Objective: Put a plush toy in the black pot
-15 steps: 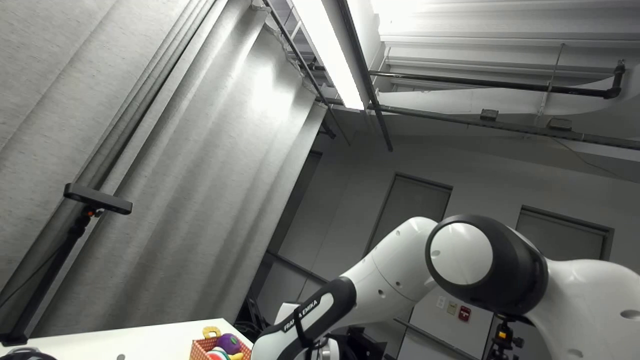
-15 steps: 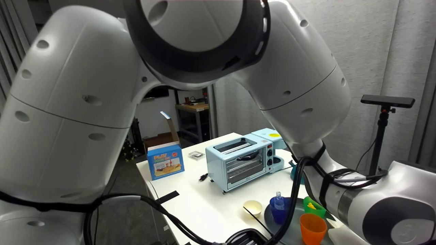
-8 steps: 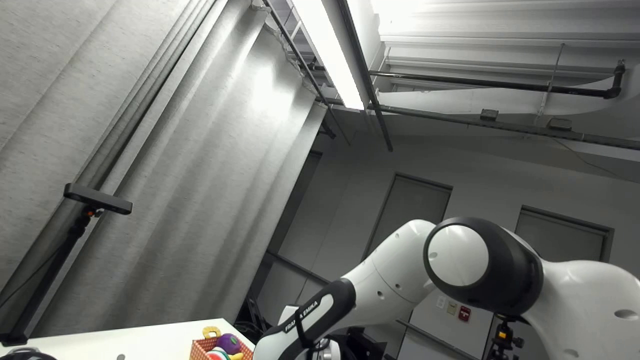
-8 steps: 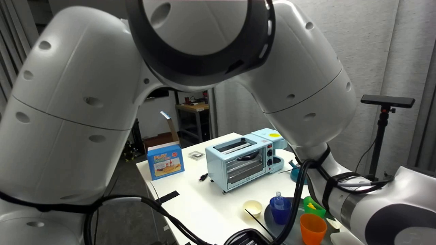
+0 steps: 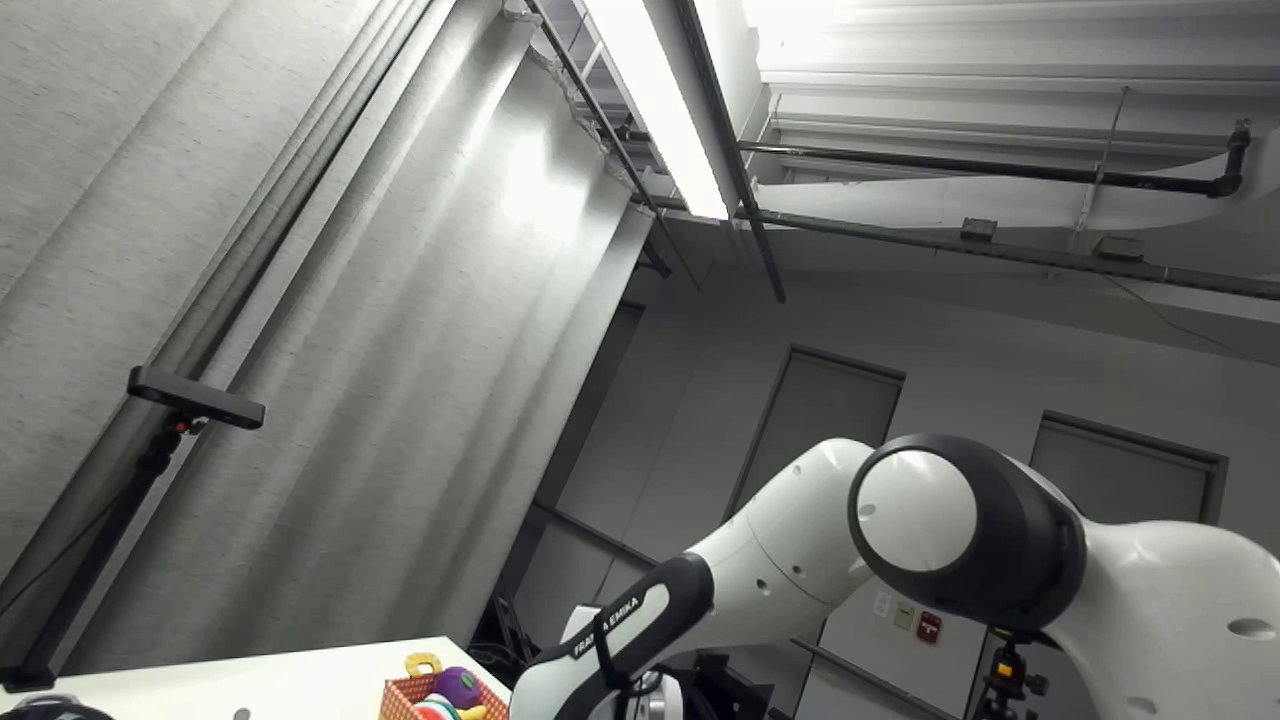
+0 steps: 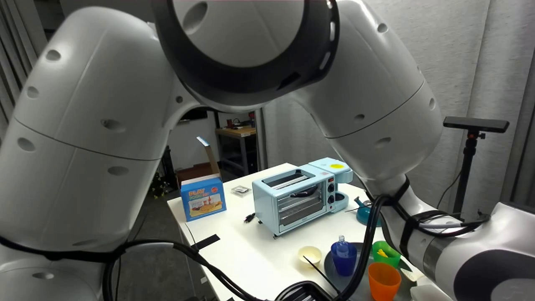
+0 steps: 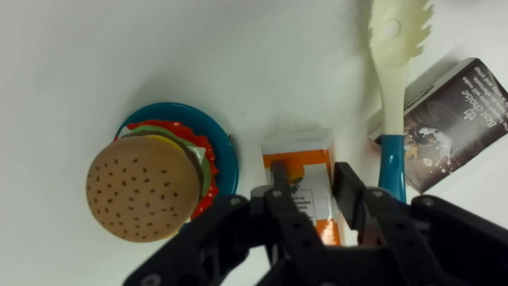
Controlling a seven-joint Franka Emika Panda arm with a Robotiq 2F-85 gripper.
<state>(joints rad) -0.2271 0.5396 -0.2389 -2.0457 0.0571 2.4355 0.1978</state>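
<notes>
In the wrist view my gripper (image 7: pixel 308 171) points down at an orange-and-white carton (image 7: pixel 317 186) printed with a fruit picture. The jaws have a narrow gap, with the carton's printed face showing in it. One finger overlaps the carton's left part and the other lies along its right edge; the jaws are partly open. Of the plush toys, a purple round one (image 5: pixel 458 687) sits with other colourful toys in a red checked basket (image 5: pixel 402 700) in an exterior view. The black pot cannot be made out. Both exterior views leave the gripper out of frame.
Left of the carton a toy burger (image 7: pixel 139 188) rests on a teal plate (image 7: pixel 227 167). Right of it lie a cream fork-like spoon (image 7: pixel 393 91) and a dark box (image 7: pixel 456 127). An orange cup (image 6: pixel 383 281), blue cup (image 6: pixel 344 261) and toaster oven (image 6: pixel 292 200) stand on the table.
In an exterior view the forearm and wrist have shifted slightly right, showing more of the teal kettle and the green cup. The table objects in the exterior views stay put.
</notes>
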